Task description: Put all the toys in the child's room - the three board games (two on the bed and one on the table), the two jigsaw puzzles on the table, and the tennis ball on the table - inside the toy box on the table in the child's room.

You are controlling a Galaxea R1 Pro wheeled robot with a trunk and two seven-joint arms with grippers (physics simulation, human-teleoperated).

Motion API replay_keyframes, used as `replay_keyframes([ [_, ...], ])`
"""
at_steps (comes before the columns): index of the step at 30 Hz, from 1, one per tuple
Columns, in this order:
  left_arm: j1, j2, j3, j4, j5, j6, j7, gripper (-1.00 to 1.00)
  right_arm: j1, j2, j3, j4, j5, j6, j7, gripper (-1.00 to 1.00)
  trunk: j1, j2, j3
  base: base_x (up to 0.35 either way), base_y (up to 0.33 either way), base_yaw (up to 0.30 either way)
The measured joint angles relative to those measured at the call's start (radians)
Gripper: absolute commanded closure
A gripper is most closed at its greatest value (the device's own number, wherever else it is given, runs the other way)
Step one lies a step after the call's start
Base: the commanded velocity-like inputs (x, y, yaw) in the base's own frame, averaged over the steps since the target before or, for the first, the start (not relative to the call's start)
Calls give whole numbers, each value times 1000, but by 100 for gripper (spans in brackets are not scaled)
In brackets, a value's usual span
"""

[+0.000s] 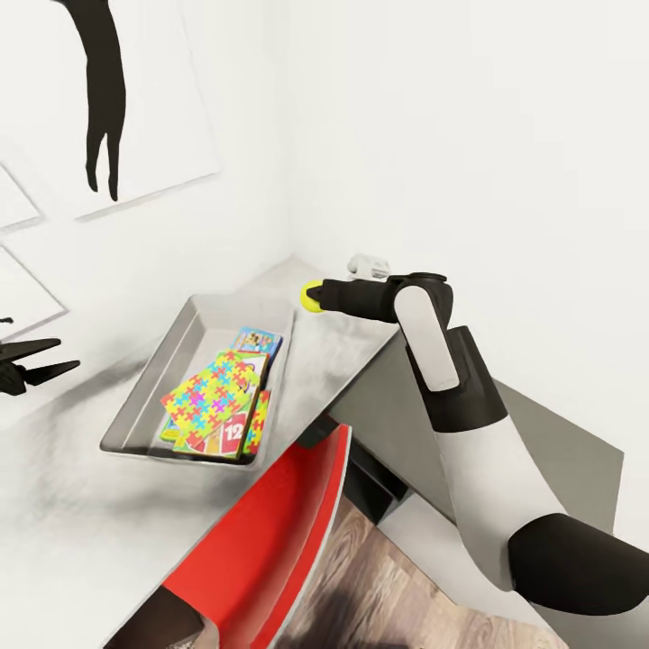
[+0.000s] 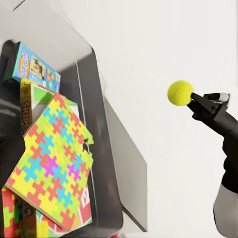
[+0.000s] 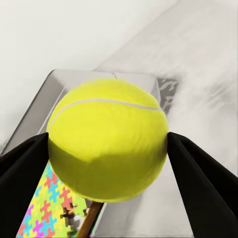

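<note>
My right gripper (image 1: 315, 296) is shut on the yellow-green tennis ball (image 1: 312, 296), held in the air just beside the far right corner of the toy box (image 1: 153, 374). The ball (image 3: 106, 139) sits between the black fingers (image 3: 198, 173), with the tray (image 3: 57, 84) beyond it. A jigsaw puzzle (image 1: 214, 392) lies on top of the green SKIP-BO board game (image 1: 230, 436) in the tray. A second puzzle (image 1: 259, 422) leans at the tray's right wall, and a small blue board game (image 1: 258, 341) lies behind. My left gripper (image 1: 69, 353) hangs open to the tray's left.
The tray rests on the pale table (image 1: 72, 523), which ends at the white walls of a corner. A red chair (image 1: 270, 541) stands at the table's near edge. The lower dark grey section (image 1: 550, 451) lies under my right arm. A small white part of my right wrist shows behind the ball.
</note>
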Motion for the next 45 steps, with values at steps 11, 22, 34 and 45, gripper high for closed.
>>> replay_keyframes([
  [11,0,-5,-3,-1,0,0,0,-100,0,0,1,2,0,0,-2,100,0,0,7,-155,-139,50],
  [22,0,-7,-5,-2,0,0,0,-100,0,0,2,2,1,0,-3,100,0,0,7,-5,-6,50],
  [34,0,-9,-7,-2,0,0,0,-100,0,0,2,0,2,0,-4,100,0,0,9,0,0,245],
  [45,0,-9,-7,-2,0,0,0,-100,0,0,2,-3,1,0,-5,100,0,0,25,0,0,98],
])
